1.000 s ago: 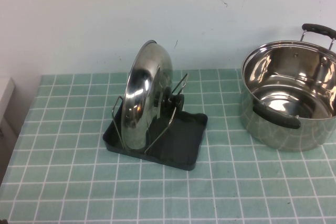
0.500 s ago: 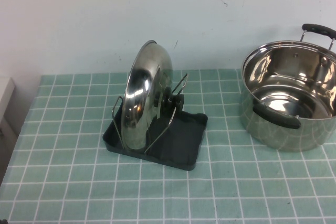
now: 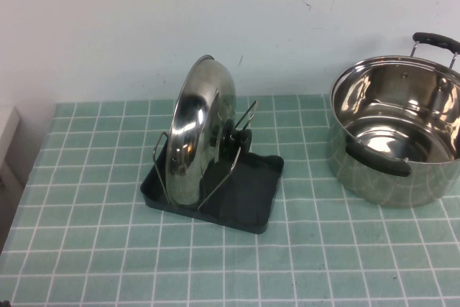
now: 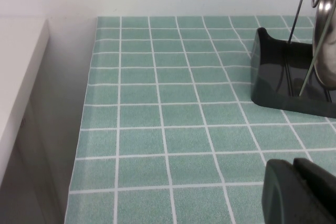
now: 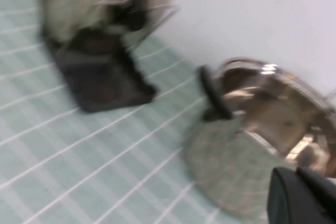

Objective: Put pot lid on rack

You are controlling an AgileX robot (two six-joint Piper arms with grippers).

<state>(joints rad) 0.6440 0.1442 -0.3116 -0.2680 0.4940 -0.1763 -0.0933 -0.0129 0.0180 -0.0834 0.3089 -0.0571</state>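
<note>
The pot [image 3: 395, 141] sits well right of the rack [image 3: 248, 195], where the lid [image 3: 198, 131] stands upright in the wires. Best kept undisturbed. Left gripper [image 4: 302, 190] and right gripper [image 5: 302, 198] stay off; both are closed and empty.

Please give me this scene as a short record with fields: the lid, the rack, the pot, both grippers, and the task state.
pot lid: upright on edge in the rack's wire holders
rack: on the tiled table, left of the pot
pot: open, empty, right side
left gripper: above the table's left part, apart from the rack
right gripper: near the pot
task state: lid appears placed
</note>
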